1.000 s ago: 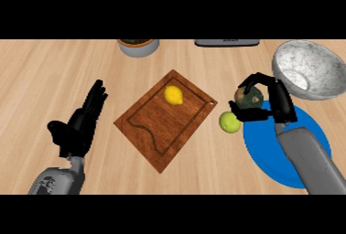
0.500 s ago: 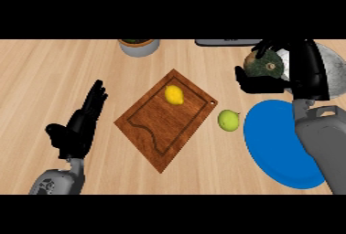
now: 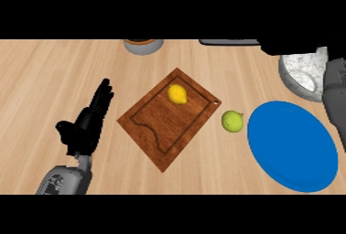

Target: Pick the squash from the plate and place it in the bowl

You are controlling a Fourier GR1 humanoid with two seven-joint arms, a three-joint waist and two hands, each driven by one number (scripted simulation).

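- Left hand resting open at the left, fingers straight.
- Plate is bare, so the squash is off it.
- Lemon on the board, lime beside.
- Right hand is over the bowl; can't tell its fingers, squash not visible. Drop probably still pending.

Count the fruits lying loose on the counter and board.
2: a yellow lemon on the cutting board, a green lime on the counter beside the blue plate. The squash isn't visible.
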